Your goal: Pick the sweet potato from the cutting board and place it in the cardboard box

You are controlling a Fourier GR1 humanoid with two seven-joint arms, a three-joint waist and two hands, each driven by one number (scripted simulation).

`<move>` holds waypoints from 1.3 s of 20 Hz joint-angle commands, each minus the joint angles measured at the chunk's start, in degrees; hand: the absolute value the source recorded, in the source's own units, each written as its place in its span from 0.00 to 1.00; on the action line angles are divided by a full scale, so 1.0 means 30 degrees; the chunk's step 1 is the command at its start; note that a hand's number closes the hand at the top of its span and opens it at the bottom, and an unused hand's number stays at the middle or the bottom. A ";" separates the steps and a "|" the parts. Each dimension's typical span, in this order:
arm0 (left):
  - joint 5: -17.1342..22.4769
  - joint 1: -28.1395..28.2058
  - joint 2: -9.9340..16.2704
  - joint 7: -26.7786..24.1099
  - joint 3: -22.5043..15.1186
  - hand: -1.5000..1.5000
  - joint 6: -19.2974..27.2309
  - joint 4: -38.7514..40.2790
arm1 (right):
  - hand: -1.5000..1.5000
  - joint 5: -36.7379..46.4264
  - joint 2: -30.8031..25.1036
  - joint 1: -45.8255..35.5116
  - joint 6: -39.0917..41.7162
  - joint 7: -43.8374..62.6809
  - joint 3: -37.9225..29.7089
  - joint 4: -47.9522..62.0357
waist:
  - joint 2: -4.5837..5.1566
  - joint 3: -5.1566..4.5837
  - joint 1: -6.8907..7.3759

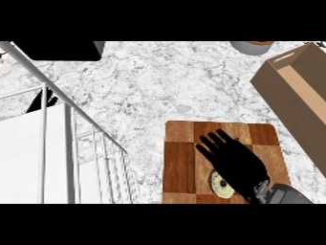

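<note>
The wooden cutting board lies at the lower middle of the counter. My right hand hovers over it, open, with straight, spread fingers pointing up and left. Below the palm a tan, rounded piece of the sweet potato shows; the hand and wrist hide the rest. The long, open-topped cardboard box lies slanted at the right, apart from the board. My left hand shows as a dark shape behind the rack's rails at the far left, fingers up, at rest.
A white dish rack with tall metal rails fills the left side, close to the board's left edge. A black object sits at the top left. A grey round vessel stands at the top, near the box's far end.
</note>
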 commanded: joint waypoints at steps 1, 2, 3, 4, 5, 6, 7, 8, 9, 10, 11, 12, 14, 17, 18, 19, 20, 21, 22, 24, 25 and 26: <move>0.0383 0.2381 0.0700 -0.0065 0.0364 0.50 -0.1106 -0.2317 | 0.00 0.0978 0.1068 -0.0385 -0.0323 -0.0047 0.0381 0.1952 | -0.0244 0.0239 0.0362; -0.0070 0.1208 0.0337 0.0329 0.0297 0.50 -0.0336 -0.1750 | 0.00 0.1165 0.0651 0.0645 -0.0465 -0.0207 0.0425 0.1261 | -0.0243 0.0238 0.0153; -0.0612 0.2019 -0.0521 0.0090 -0.0485 0.50 0.0227 -0.2386 | 0.00 0.1309 0.0249 0.0092 -0.0934 -0.0994 0.0040 0.1955 | -0.0243 0.0241 0.0211; 0.0338 0.0632 0.1006 0.1203 0.0981 0.50 -0.0522 -0.1737 | 0.00 0.1215 0.0166 0.0922 -0.0362 -0.0434 -0.0023 0.0745 | -0.0254 0.0238 0.0109; 0.0485 0.0918 0.0923 -0.0374 0.1075 0.50 -0.1696 -0.0271 | 0.00 0.1647 -0.0427 0.1671 -0.0741 -0.0636 0.0333 0.0177 | -0.0244 0.0231 0.0043; 0.0387 0.1096 0.1120 0.1190 0.1052 0.50 -0.0815 -0.2429 | 0.00 0.1259 -0.0021 0.0472 0.0108 -0.1001 -0.0432 0.0960 | -0.0254 0.0238 0.0173; -0.0061 0.1976 0.0170 0.0285 0.0447 0.50 -0.0720 -0.2380 | 0.00 0.1545 0.0879 0.0147 0.0095 -0.0847 -0.0468 0.1671 | -0.0242 0.0236 0.0192; 0.0262 0.0928 0.0759 0.1138 0.0998 0.50 -0.0851 -0.1975 | 0.00 0.2036 0.0804 0.0684 -0.0602 -0.0892 -0.0131 0.1620 | -0.0239 0.0237 0.0135; -0.0631 0.1064 -0.0270 0.0538 0.0324 0.50 0.0100 -0.1660 | 0.00 0.2360 0.1354 0.0813 -0.1202 -0.0897 0.0120 0.2538 | -0.0229 0.0238 0.0134; 0.0514 0.2026 0.0812 0.0796 0.1075 0.50 -0.1358 -0.2666 | 0.00 0.2259 0.0930 0.0274 -0.1568 -0.1539 -0.0342 0.3418 | -0.0237 0.0241 0.0269; -0.0498 0.0898 -0.0134 0.0723 0.0418 0.50 -0.0100 -0.1988 | 0.00 0.2026 0.0525 -0.0183 -0.1614 -0.2492 -0.1081 0.3554 | -0.0224 0.0240 0.0164; -0.0549 0.1572 -0.0060 0.1214 0.0324 0.50 -0.0023 -0.3006 | 0.00 0.2464 0.1575 -0.0180 -0.0644 -0.1380 -0.0516 0.3080 | -0.0246 0.0239 0.0204; 0.0315 0.1419 0.0640 0.1028 0.1113 0.50 -0.1193 -0.2269 | 0.00 0.1872 0.0293 -0.0356 -0.1390 -0.2913 -0.1766 0.3275 | -0.0239 0.0239 0.0185; -0.0303 0.0493 -0.0001 0.1357 0.0783 0.50 -0.0368 -0.2146 | 0.00 0.3013 0.1347 0.0751 -0.1488 -0.2101 -0.0742 0.3274 | -0.0238 0.0239 0.0102; -0.0193 0.0992 -0.0207 0.1601 0.0614 0.50 -0.0277 -0.2931 | 0.00 0.2940 0.1691 -0.0395 -0.1526 -0.2559 -0.1143 0.4293 | -0.0236 0.0241 0.0207; -0.0157 0.1092 0.0036 0.1018 0.0969 0.50 -0.0902 -0.1825 | 1.00 0.2635 0.0972 0.0078 -0.0681 -0.2857 -0.1665 0.2964 | -0.0241 0.0234 0.0111; -0.0127 0.0251 0.0067 0.0007 0.1250 0.50 -0.1334 -0.0208 | 1.00 0.3678 0.1881 0.0699 -0.2323 -0.2105 -0.0598 0.3498 | -0.0221 0.0233 0.0066; -0.0443 0.0807 -0.0071 0.0805 0.0793 0.50 -0.0809 -0.1577 | 1.00 0.2821 0.1227 -0.0128 -0.2680 -0.4084 -0.1185 0.3905 | -0.0226 0.0240 0.0167; -0.0485 0.0630 -0.0113 0.0913 0.0788 0.50 -0.0833 -0.1316 | 1.00 0.3511 0.2052 0.0630 -0.3227 -0.3337 -0.0366 0.3848 | -0.0228 0.0240 0.0125; -0.0283 0.1097 -0.0081 0.1524 0.0880 0.50 -0.0664 -0.2785 | 1.00 0.3597 0.2071 -0.0743 -0.3404 -0.4345 -0.1015 0.5161 | -0.0233 0.0243 0.0244; -0.0261 0.2290 -0.0192 -0.0516 0.1226 0.50 -0.1563 -0.1694 | 1.00 0.3551 0.1739 -0.0832 -0.3444 -0.4837 -0.1341 0.5633 | -0.0223 0.0235 0.0256; -0.0148 0.0763 0.0068 0.0264 0.1309 0.50 -0.1556 -0.1093 | 1.00 0.3755 0.1601 -0.0174 -0.5211 -0.5446 -0.1349 0.6181 | -0.0211 0.0240 0.0159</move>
